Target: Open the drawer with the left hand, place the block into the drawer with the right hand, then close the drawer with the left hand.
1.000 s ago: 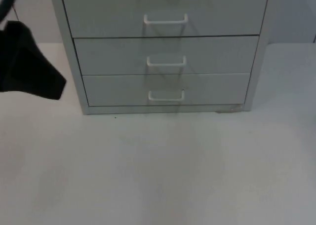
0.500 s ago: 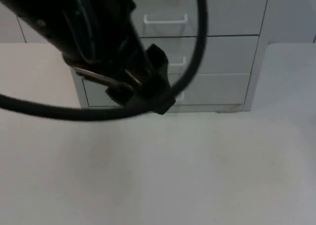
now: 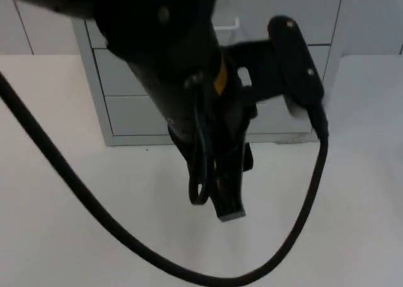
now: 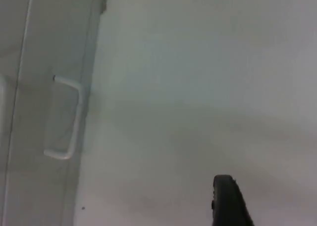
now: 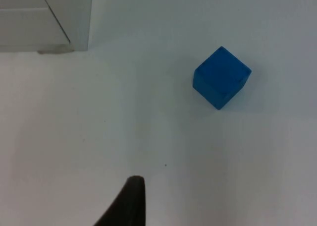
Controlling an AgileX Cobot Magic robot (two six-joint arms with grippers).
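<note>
You're looking at the left arm reaching in over the table in front of the drawer cabinet, left gripper hanging low above the bare surface, just short of the cabinet's base. All drawers are sitting shut. The lowest drawer handle is lying off to one side of the left fingertip, near but apart, its long axis running along the drawer front, so you're needing to swing toward the cabinet face before any pull. Left jaws: can't tell if spread or closed. The blue block is resting on the table beside the cabinet's corner, ahead of the right gripper, well apart from its fingertip; the right arm is waiting. Right jaws: can't tell either. Opening not yet begun, by my read.
</note>
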